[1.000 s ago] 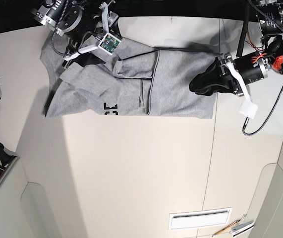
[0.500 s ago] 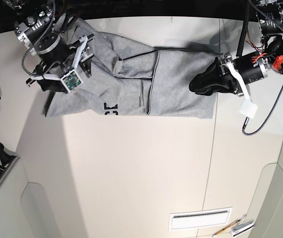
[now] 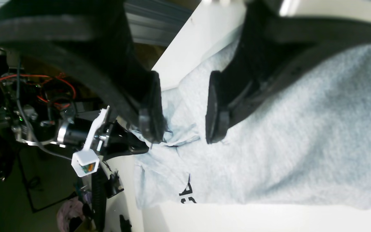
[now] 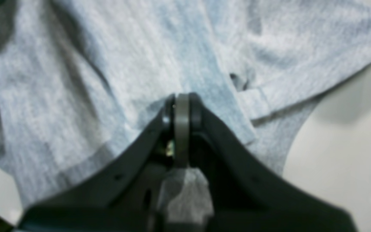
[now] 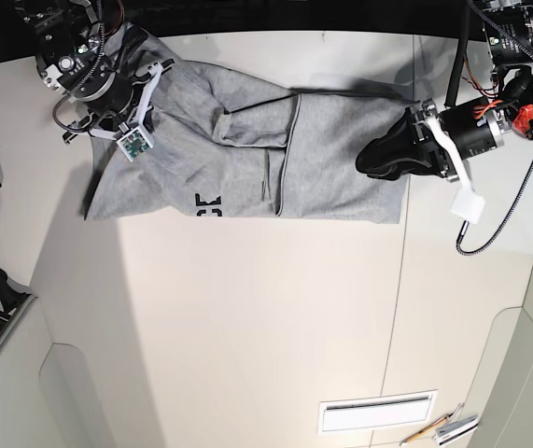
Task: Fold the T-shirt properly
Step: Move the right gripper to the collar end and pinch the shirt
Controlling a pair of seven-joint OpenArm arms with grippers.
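In the base view the T-shirt [image 5: 247, 154] lies crumpled along the table's [image 5: 266, 317] far edge, long axis side to side, and the right gripper [image 5: 117, 107] has swung back toward the far corner since half a second ago while the left gripper [image 5: 378, 157] has not moved. The left wrist view alone shows the left gripper [image 3: 182, 125] spread apart above grey cloth [image 3: 285, 135], with black lettering [image 3: 187, 195] near the shirt's front edge. The right wrist view shows the right gripper [image 4: 181, 111] pressed together, pinching a fold of the T-shirt [image 4: 108, 64].
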